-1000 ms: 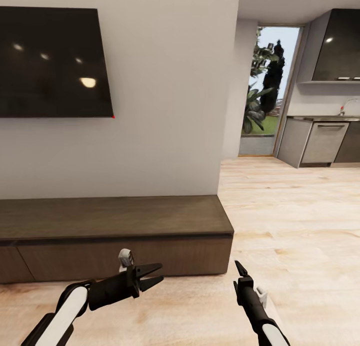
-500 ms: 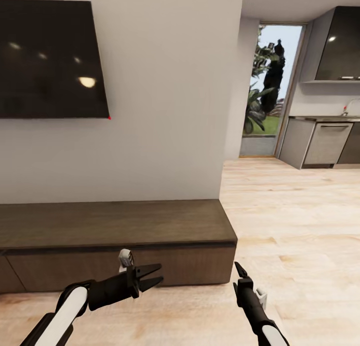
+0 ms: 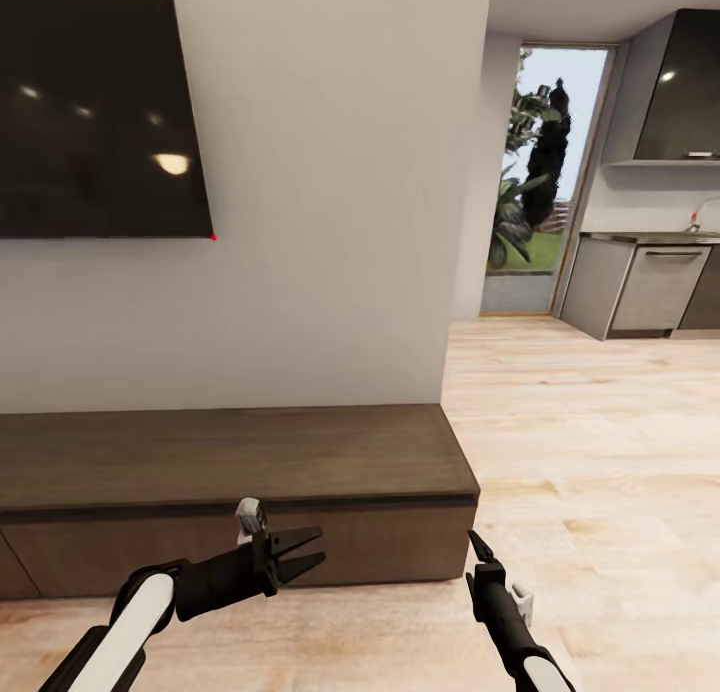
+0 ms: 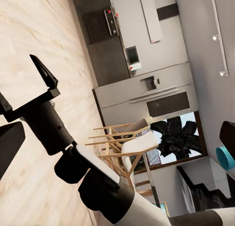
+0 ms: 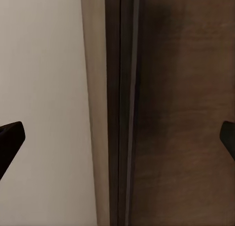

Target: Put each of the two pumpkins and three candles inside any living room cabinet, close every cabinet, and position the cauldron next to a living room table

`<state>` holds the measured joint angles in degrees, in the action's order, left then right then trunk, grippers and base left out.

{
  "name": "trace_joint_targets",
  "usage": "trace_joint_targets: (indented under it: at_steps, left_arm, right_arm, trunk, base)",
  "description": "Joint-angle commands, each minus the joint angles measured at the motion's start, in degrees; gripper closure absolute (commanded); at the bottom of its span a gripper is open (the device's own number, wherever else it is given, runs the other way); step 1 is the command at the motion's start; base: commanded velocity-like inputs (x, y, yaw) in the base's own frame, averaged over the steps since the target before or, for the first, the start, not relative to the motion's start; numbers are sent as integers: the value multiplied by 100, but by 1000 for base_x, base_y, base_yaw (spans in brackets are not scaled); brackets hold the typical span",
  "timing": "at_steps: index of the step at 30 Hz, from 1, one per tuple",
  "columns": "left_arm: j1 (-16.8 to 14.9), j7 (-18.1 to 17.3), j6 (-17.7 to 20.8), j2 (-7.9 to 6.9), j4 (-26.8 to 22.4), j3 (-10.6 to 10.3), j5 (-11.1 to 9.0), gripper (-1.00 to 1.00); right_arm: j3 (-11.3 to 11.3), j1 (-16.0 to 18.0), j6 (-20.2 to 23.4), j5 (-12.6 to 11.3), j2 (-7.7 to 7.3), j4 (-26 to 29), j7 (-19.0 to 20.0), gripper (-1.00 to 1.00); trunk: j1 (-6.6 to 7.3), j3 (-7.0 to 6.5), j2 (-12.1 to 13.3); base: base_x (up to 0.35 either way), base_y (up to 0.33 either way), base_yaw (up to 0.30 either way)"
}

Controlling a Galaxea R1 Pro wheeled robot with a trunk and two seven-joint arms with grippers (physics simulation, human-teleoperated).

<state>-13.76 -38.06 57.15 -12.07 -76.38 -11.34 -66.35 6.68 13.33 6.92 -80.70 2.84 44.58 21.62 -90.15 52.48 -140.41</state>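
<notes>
The cabinet (image 3: 220, 452) is a long low dark-brown unit against the wall under a TV, and its flat fronts look closed. My left gripper (image 3: 300, 554) hovers open over the floor in front of it, fingers pointing right. The right gripper (image 3: 478, 550) is held low near the cabinet's right end. In the right wrist view the cabinet (image 5: 181, 113) is close ahead, and the gripper (image 5: 117, 138) is open with its fingertips (image 5: 10, 138) wide apart. The left wrist view looks at the right gripper (image 4: 41, 88). The pumpkins, candles and cauldron are out of view.
A black TV (image 3: 100, 112) hangs on the grey wall. The wall ends at a corner (image 3: 465, 222). Pale wood floor (image 3: 600, 452) runs right toward kitchen units (image 3: 650, 287) and a glass door (image 3: 535, 172). Wooden chairs (image 4: 122, 142) stand in the left wrist view.
The whole view has shifted: the cabinet sits lower and larger, and the TV has slid left, so the camera moved closer. Both arms hold the same pose.
</notes>
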Motion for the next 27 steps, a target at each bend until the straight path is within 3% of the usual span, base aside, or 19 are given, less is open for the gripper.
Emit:
trace_joint_targets:
  at_steps: [1,27]
  left_arm:
    - [-4,-17,17,-16,5,0,-5,-100]
    - [21,-21,16,-59,-17,29,-10,-100]
  right_arm:
    - [26,3,61,-60,6,-3,18,-100]
    - [26,3,51,-59,14,-87,-6,-100]
  trunk:
    - [1,6,-2]
    - [1,6,-2]
  base:
    - [13,0,0]
    - [166,0,0]
